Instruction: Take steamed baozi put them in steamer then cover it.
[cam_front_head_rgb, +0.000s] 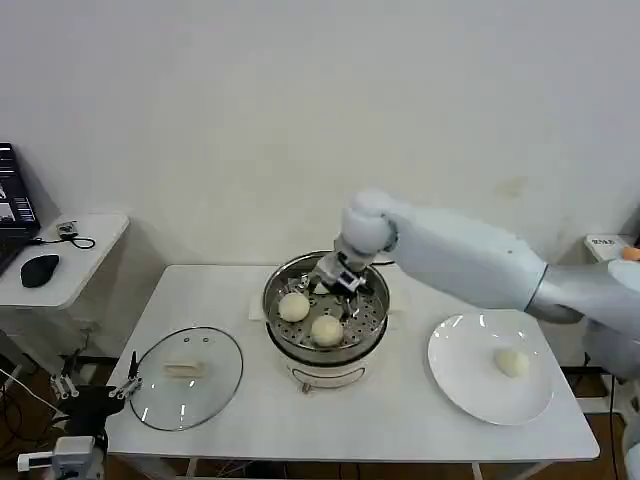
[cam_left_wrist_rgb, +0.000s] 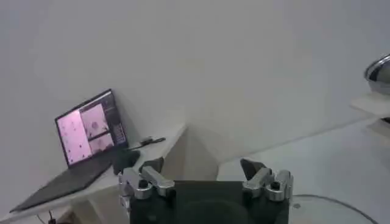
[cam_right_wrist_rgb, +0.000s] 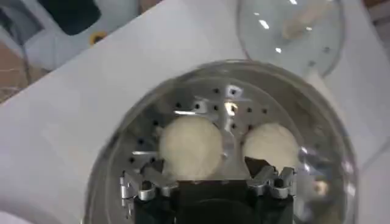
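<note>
A: Where's your right gripper (cam_front_head_rgb: 338, 278)?

B: Over the back of the steamer (cam_front_head_rgb: 326, 352), just above the perforated tray. In your right wrist view the fingers (cam_right_wrist_rgb: 255, 164) are spread apart with nothing between them, so it's released.

A: Baozi count in the pot?

B: You've got 2 visible on the tray: left baozi (cam_front_head_rgb: 293, 307) and front baozi (cam_front_head_rgb: 326, 330), just beside each other. The wrist view shows the same pair, (cam_right_wrist_rgb: 191, 147) and (cam_right_wrist_rgb: 271, 146), below the open fingers. Can't tell if another sits under the gripper in the head view.

A: Rest of them?

B: 1 plate baozi (cam_front_head_rgb: 512, 363) sits on the white plate (cam_front_head_rgb: 460, 385), on the table to the steamer's right.

A: Cover?

B: Your glass lid (cam_front_head_rgb: 186, 377) lies flat on the white table (cam_front_head_rgb: 400, 425), left of the steamer and apart from it, pale handle up. It also shows past the steamer rim in the right wrist view (cam_right_wrist_rgb: 292, 30).

A: Left arm?

B: Your left gripper (cam_front_head_rgb: 95, 390) is parked high off the table's front-left corner, near the lid's edge. Fingers (cam_left_wrist_rgb: 253, 167) stand apart, empty.
</note>
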